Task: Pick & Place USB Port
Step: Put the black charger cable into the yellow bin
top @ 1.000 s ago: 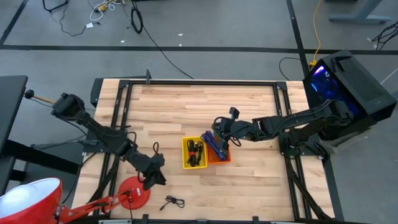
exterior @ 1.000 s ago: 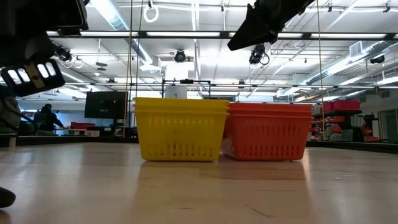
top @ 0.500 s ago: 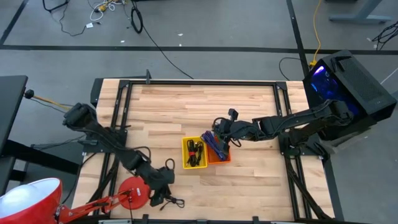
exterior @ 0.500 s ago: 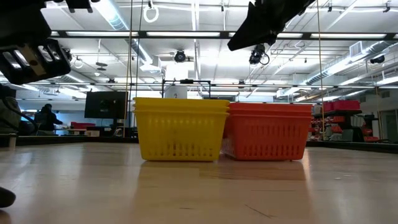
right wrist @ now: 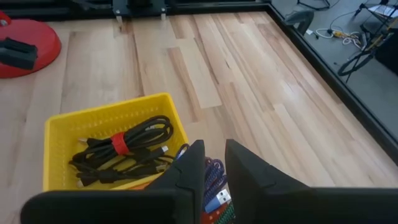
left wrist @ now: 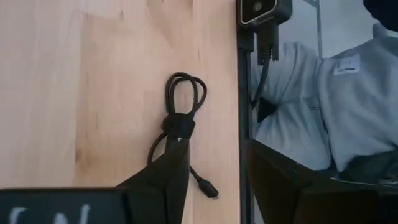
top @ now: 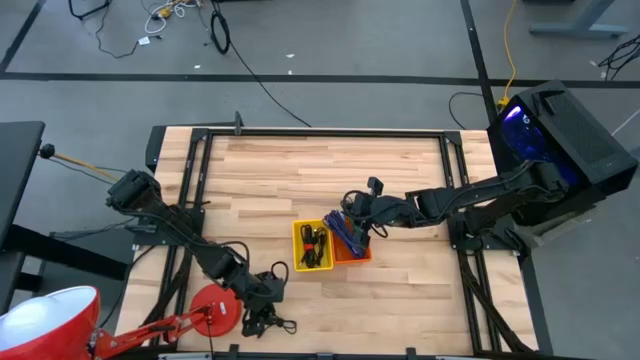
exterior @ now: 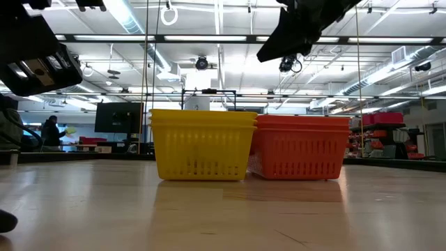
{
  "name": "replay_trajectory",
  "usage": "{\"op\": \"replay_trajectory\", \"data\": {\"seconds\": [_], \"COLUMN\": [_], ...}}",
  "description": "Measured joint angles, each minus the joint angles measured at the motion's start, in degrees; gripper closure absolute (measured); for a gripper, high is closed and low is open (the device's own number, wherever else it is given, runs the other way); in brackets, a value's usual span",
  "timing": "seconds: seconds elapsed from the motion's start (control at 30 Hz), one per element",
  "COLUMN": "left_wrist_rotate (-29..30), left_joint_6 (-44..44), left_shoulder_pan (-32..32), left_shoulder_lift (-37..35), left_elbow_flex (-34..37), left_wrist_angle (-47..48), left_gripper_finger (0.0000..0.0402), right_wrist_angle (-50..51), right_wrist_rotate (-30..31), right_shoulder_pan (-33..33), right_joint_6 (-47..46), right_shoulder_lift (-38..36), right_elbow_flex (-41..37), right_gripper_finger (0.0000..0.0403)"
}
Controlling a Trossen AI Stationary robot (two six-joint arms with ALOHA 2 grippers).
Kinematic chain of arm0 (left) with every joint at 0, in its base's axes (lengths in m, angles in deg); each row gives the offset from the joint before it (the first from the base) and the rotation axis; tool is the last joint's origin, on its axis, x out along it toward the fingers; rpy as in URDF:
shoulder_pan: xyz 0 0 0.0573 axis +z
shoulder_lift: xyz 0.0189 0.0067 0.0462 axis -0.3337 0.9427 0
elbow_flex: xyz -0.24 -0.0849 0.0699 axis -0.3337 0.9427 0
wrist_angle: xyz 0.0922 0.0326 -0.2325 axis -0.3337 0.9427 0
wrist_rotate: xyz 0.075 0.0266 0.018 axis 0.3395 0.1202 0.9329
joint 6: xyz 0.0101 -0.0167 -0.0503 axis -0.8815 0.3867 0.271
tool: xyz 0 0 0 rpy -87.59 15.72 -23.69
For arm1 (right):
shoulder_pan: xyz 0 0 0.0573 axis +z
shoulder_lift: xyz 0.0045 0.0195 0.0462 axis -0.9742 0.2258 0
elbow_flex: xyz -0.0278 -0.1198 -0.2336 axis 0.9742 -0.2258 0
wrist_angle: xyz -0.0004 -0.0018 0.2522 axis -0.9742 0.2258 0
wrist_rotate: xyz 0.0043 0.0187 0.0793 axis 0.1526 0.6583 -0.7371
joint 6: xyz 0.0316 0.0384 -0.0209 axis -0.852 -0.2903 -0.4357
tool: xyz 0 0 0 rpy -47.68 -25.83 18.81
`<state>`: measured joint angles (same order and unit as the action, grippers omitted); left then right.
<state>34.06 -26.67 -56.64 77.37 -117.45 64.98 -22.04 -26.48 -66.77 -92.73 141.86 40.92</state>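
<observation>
USB cable (left wrist: 179, 134) is a thin black cord, coiled into a small loop and cinched with a dark wrap, plug end trailing loose. It's lying flat on the worktop right by the near edge, toward the left corner, just beside the red round base (top: 215, 309).

Left gripper (top: 262, 312) hangs right over it with its jaws spread apart, nothing between them.

2 baskets sit touching side by side around the middle of the table (top: 400, 180). The yellow basket (right wrist: 59, 130) has a bundle of black cables (right wrist: 121, 149) tied with a red band. The orange basket (exterior: 301, 148) holds blue and purple cables (top: 345, 232).

Right gripper (top: 352, 222) hovers above the orange one, fingers nearly together, gripping nothing I can see.
</observation>
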Motion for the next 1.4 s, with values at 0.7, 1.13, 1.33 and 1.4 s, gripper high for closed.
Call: {"op": "replay_trajectory", "data": {"seconds": [0.7, 1.13, 1.33, 1.4], "left_wrist_rotate": [-1.9, -2.4, -5.1, -4.6], "left_joint_6": [0.7, -1.0, -0.9, -0.9], "left_shoulder_pan": [1.0, 1.3, 1.4, 1.4], "left_shoulder_lift": [5.2, 11.1, 13.6, 13.8], "left_elbow_flex": [-0.8, -4.2, -4.7, -4.8], "left_wrist_angle": [4.3, 3.5, 2.8, 2.8], "left_gripper_finger": [0.0241, 0.0241, 0.0241, 0.0241], "right_wrist_angle": [-2.9, -2.5, -2.1, -2.1], "right_wrist_rotate": [-0.1, -0.5, -0.5, -0.5], "right_shoulder_pan": [0.0, 0.0, 0.0, 0.0], "right_joint_6": [1.0, 1.1, 1.1, 1.1], "right_shoulder_lift": [0.0, 0.0, 0.0, 0.0], "right_elbow_flex": [0.0, 0.0, 0.0, 0.0], "right_gripper_finger": [0.0337, 0.0337, 0.0337, 0.0337]}}
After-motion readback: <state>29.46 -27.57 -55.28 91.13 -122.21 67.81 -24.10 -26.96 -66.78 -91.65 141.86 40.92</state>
